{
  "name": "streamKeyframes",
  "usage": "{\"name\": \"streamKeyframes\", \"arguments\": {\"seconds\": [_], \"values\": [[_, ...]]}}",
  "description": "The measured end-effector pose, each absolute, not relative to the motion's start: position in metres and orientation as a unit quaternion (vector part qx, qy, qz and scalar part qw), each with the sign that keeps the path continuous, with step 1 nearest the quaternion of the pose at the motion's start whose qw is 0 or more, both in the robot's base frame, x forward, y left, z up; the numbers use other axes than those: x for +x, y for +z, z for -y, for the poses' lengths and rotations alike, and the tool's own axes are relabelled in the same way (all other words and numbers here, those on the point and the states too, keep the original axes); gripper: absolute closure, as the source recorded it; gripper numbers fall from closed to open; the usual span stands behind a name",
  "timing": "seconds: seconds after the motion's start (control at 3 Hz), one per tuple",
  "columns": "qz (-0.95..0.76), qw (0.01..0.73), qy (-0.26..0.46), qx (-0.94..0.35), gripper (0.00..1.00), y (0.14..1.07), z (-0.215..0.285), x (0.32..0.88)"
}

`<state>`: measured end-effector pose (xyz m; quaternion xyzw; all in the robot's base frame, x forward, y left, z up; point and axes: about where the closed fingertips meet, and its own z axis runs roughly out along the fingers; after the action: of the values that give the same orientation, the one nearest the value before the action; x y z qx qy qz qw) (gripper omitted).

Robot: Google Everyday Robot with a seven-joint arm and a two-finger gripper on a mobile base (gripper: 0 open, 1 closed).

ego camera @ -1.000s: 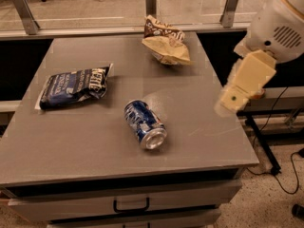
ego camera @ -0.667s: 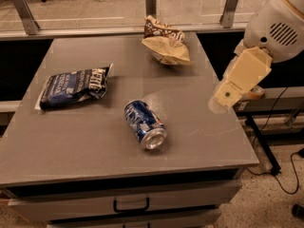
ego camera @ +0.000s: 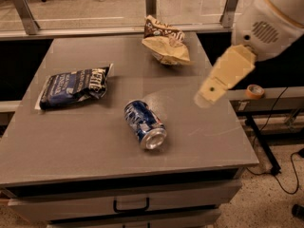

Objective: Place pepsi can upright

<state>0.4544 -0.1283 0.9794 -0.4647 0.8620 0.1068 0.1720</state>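
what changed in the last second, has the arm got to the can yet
The gripper has moved left, in over the right side of the table, toward the can. It is not there yet: a gap remains between them and nothing has been taken hold of. The can lies on its side where it was, and the blue bag and the tan bag have not moved.

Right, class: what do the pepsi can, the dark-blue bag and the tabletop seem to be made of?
Pepsi can: likely aluminium, glossy print, bare silver top. Dark-blue bag: probably thin plastic film, crinkled, slightly shiny. Tabletop: matt grey, perhaps laminate or painted board. The hand hangs right of the can, above the tabletop.
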Motion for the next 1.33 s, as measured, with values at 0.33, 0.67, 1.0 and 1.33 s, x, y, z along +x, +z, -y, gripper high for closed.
{"name": "streamKeyframes", "arguments": {"seconds": [0.33, 0.67, 1.0, 1.33], "values": [[-0.886, 0.159, 0.100, -0.423, 0.00, 0.958, 0.092, 0.478], [-0.906, 0.152, 0.070, -0.390, 0.00, 0.937, 0.058, 0.495], [-0.922, 0.151, 0.069, -0.350, 0.00, 0.937, 0.057, 0.497], [-0.922, 0.151, 0.070, -0.350, 0.00, 0.938, 0.057, 0.497]]}}
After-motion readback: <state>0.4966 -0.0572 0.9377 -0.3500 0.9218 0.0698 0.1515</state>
